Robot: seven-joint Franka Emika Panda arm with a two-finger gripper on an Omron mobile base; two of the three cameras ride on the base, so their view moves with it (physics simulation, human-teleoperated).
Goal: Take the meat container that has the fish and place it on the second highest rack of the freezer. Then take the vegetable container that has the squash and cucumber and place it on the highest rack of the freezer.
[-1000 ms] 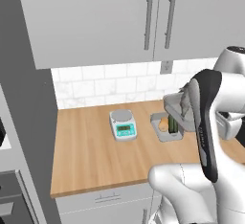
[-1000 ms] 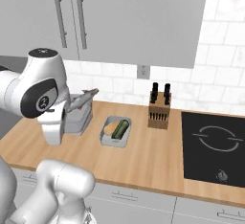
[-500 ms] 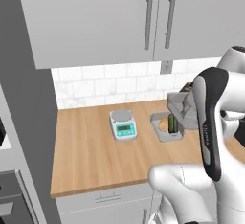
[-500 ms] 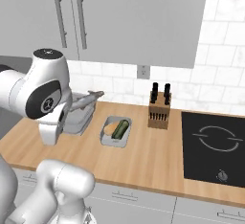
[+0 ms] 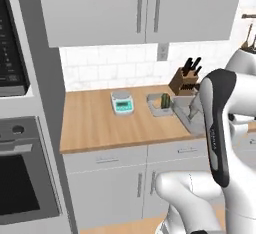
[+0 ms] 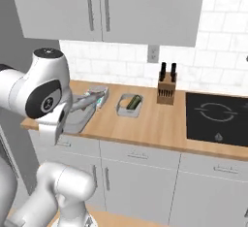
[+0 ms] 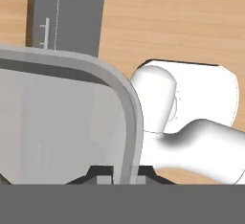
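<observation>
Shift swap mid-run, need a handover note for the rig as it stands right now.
Tool: shut on the rim of the meat container, with the fish lying in it. The container is held at the front edge of the counter.
Vegetable container: on the counter with the cucumber in it, left of the knife block. The squash lies beside the cucumber.
Done: fish container grasped.
Left: carry it to the freezer and set it on the second highest rack. Then fetch the vegetable container and put it on the highest rack.
</observation>
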